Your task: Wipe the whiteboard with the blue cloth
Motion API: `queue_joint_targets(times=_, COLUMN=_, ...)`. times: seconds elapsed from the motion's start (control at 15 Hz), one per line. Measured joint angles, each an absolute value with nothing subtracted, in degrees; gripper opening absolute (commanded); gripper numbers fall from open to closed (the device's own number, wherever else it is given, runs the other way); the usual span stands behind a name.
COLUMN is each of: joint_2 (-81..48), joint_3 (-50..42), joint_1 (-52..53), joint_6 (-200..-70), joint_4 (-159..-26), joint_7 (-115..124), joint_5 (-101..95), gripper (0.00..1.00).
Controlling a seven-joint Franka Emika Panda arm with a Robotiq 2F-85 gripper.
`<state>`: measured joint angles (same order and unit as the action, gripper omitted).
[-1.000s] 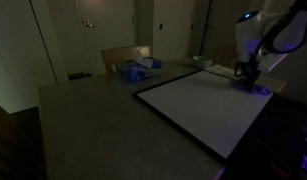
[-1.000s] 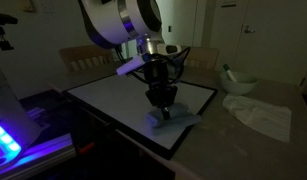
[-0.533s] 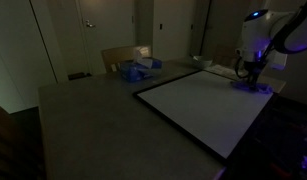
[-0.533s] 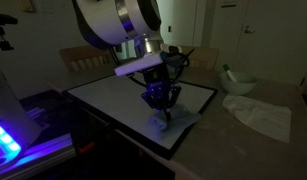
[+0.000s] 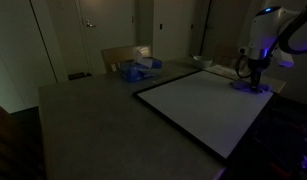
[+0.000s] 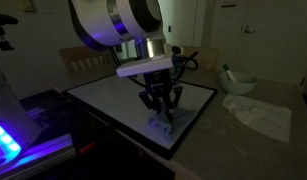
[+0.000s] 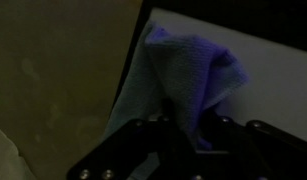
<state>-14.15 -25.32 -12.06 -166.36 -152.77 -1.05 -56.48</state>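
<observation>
The whiteboard (image 5: 208,100) lies flat on the table and shows in both exterior views (image 6: 103,95). The blue cloth (image 5: 255,88) sits at one corner of the board, near its black frame (image 6: 165,125). My gripper (image 5: 255,80) points down at a slant onto the cloth (image 6: 160,108). In the wrist view the cloth (image 7: 183,70) rises in a pinched fold that runs between the fingers of the gripper (image 7: 188,135), which is partly open. The fingertips are hidden in shadow.
The room is dim. A bluish bundle (image 5: 138,70) lies at the far table edge by a chair (image 5: 118,55). A white crumpled cloth (image 6: 258,115) and a bowl (image 6: 238,85) lie beside the board. A lit device (image 6: 5,140) glows nearby.
The arm has shifted a little toward the board's corner and the wrist has turned. The cloth is more bunched under the fingers than before.
</observation>
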Motion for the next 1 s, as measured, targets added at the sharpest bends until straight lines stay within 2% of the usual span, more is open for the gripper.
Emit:
queue_joint_targets(times=0.33, joint_2=-6.2, joint_3=-21.8, joint_1=-12.1, joint_6=-148.1, joint_4=-153.5, joint_7=-3.1, joint_5=-41.5, gripper=0.98)
queue_joint_targets(times=0.67, joint_2=6.2, joint_3=-19.1, joint_1=-12.2, joint_6=-128.4, joint_4=-151.3, joint_7=-3.1, joint_5=-24.4, gripper=1.0)
queue_joint_targets(times=1.0, joint_2=11.3, joint_3=-17.6, joint_1=-12.7, joint_6=-121.5, joint_4=-147.7, joint_7=6.1, joint_5=-19.8, gripper=1.0)
